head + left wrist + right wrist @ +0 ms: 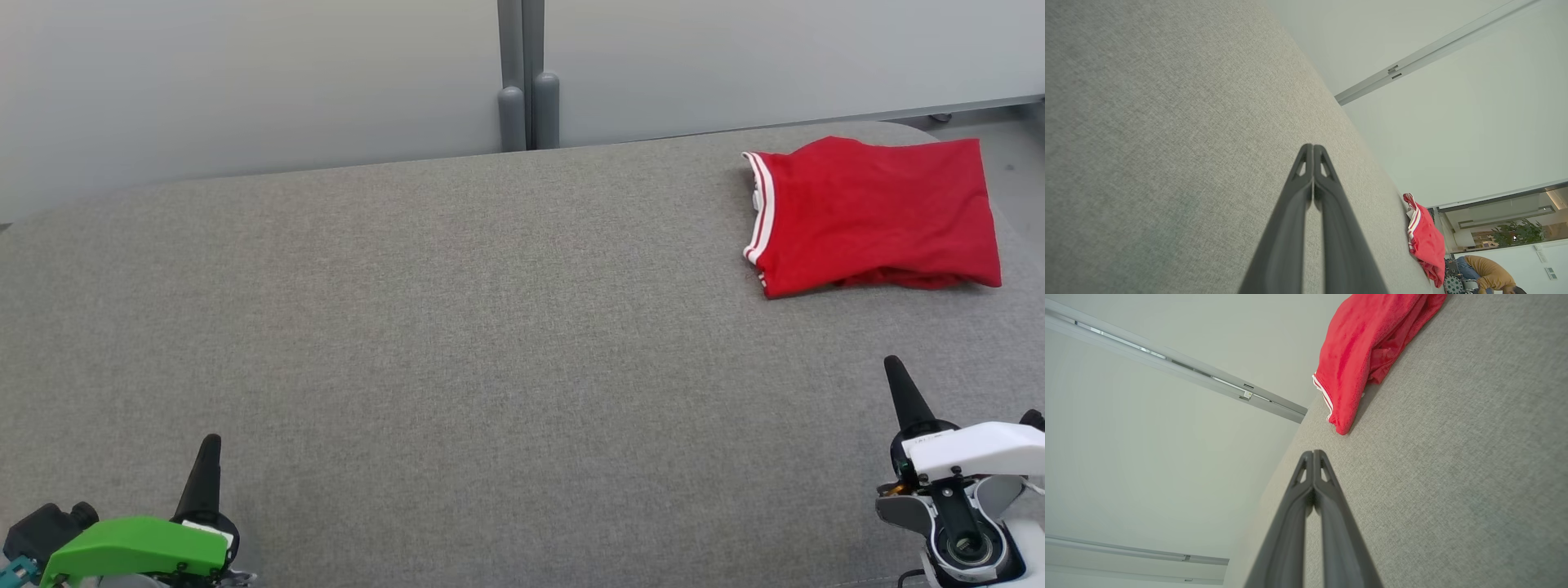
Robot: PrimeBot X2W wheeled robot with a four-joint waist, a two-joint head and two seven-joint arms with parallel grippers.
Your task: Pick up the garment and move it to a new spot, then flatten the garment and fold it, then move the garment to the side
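The left gripper (pixel 1313 149) is clenched, its two long dark fingers pressed tip to tip with nothing between them, held above the grey woven fabric surface (pixel 490 327). In the head view it reads as a single dark spike at the lower left, and its green-covered body is cut off by the bottom edge. The right gripper (pixel 1313 455) is likewise closed on nothing, at the lower right of the head view, with its white housing running off the frame.

The folded red garment with white-striped trim (pixel 873 212) lies flat at the surface's far right corner, beyond the right gripper and well apart from both. Its near edge looks rumpled, with layers bunched, and the right wrist view cuts off its far part.

Behind the surface stand pale grey wall panels and two grey round-topped posts (pixel 526 106). In the left wrist view, past the garment, a person in an ochre top (pixel 1490 275) bends low, partly cropped, near a small, blurry green plant (pixel 1519 232).
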